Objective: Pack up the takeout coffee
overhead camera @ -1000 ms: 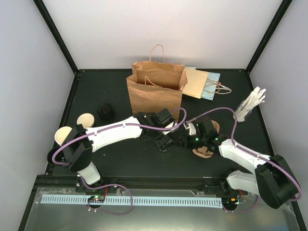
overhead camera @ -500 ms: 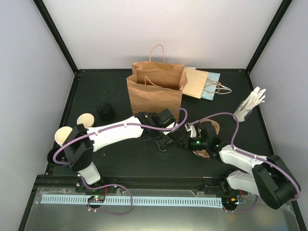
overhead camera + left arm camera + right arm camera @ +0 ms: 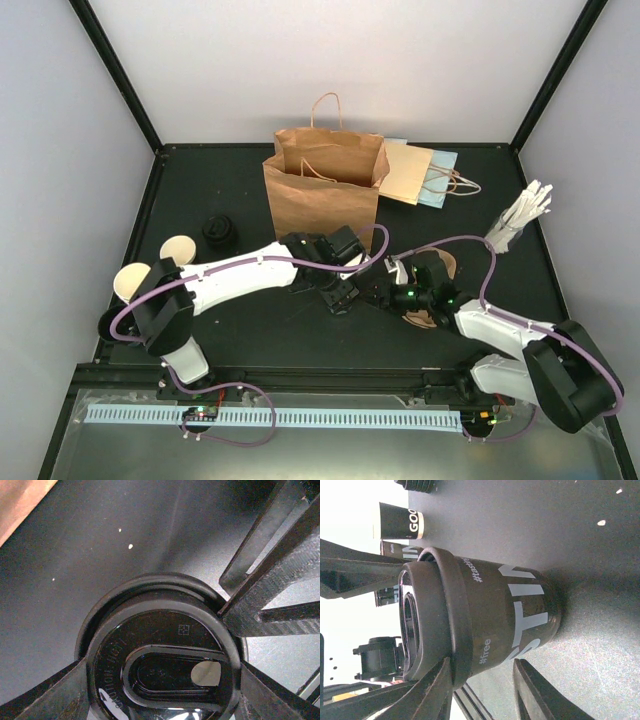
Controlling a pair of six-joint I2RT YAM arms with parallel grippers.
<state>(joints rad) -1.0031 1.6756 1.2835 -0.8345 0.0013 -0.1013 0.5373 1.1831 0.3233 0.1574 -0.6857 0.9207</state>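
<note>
A takeout coffee cup [image 3: 515,610] with a black printed sleeve stands on the black table and wears a black lid [image 3: 160,665]. My left gripper [image 3: 160,680] comes down from above, its fingers [image 3: 50,695] pressed on opposite sides of the lid's rim. In the top view it sits mid-table [image 3: 340,293]. My right gripper [image 3: 482,667] is level beside the cup, jaws apart, one finger [image 3: 437,690] touching the lid's rim and the other by the base. Two more cups [image 3: 180,250] [image 3: 130,283], without lids, stand at the far left.
A stack of black lids [image 3: 220,232] sits behind the left cups. An upright brown paper bag [image 3: 325,190] stands at the back, with flat bags [image 3: 420,175] to its right. A brown pulp carrier [image 3: 430,300] lies under my right arm. White stirrers [image 3: 522,218] stand far right.
My right gripper has dropped and reached left up to the lidded cup, and its jaws have narrowed. The left arm has not moved.
</note>
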